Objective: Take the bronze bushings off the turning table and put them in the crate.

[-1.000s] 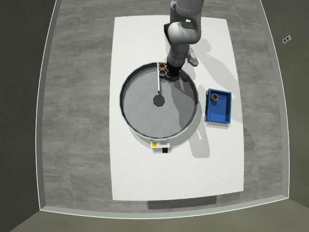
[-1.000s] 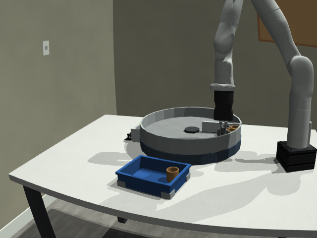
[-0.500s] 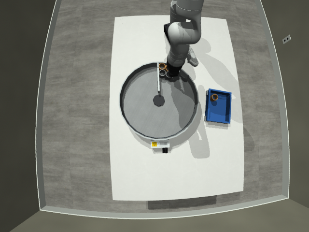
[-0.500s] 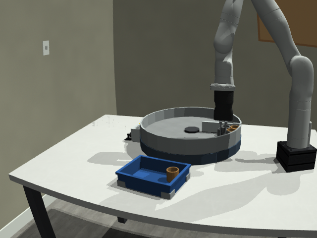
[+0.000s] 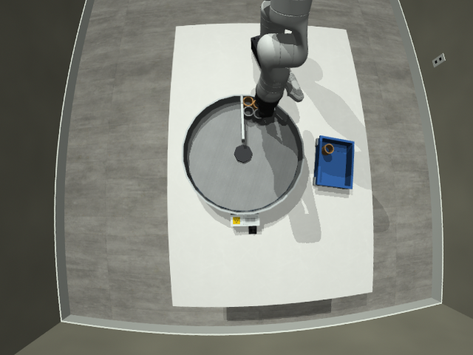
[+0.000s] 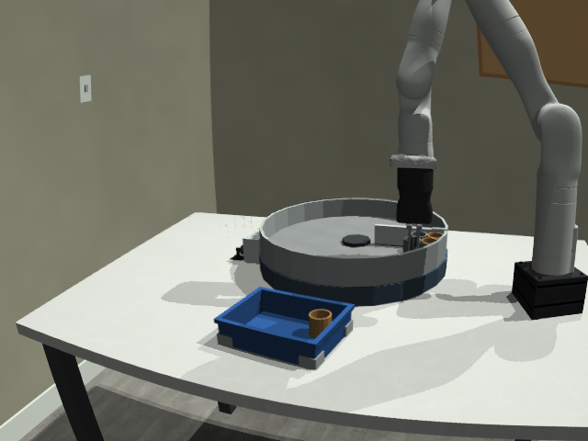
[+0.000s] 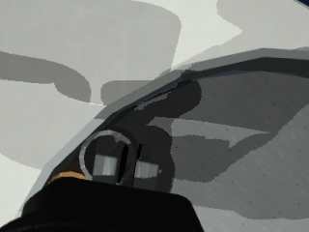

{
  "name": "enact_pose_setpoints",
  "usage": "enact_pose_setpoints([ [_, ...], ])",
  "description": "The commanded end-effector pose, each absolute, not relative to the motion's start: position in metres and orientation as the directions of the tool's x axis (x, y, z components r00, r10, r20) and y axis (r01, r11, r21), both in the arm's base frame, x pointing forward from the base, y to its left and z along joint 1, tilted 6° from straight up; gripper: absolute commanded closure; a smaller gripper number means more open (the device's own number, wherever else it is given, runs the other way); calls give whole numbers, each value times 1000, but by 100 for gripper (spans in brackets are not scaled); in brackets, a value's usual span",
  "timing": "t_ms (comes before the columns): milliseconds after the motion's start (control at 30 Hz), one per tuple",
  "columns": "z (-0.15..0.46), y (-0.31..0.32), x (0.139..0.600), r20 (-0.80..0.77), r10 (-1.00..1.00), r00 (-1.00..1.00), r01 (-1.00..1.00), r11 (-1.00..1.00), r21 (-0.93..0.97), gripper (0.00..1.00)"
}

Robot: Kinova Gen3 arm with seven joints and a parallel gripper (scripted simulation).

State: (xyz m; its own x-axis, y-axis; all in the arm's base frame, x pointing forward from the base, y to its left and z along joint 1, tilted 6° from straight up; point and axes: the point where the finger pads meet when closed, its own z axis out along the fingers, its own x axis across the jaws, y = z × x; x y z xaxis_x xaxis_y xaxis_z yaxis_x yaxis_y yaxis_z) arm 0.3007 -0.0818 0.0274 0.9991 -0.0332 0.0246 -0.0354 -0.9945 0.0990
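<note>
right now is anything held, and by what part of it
Yes, apparently: a steel bushing, pinched by its side wall, one finger of the gripper inside the ring, the other outside.

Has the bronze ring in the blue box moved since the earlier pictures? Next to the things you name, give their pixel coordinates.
No; the bronze bushing (image 5: 332, 149) (image 6: 320, 328) is still near the same corner of the blue crate (image 5: 352, 164) (image 6: 275, 349).
</note>
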Motion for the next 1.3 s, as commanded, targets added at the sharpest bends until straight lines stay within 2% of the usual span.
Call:
enact_pose_setpoints([
  [0,28,-82,301,26,-33,999,-35,-994,99,100],
  [1267,35,-81,304,19,-34,999,-36,-994,99,100],
])
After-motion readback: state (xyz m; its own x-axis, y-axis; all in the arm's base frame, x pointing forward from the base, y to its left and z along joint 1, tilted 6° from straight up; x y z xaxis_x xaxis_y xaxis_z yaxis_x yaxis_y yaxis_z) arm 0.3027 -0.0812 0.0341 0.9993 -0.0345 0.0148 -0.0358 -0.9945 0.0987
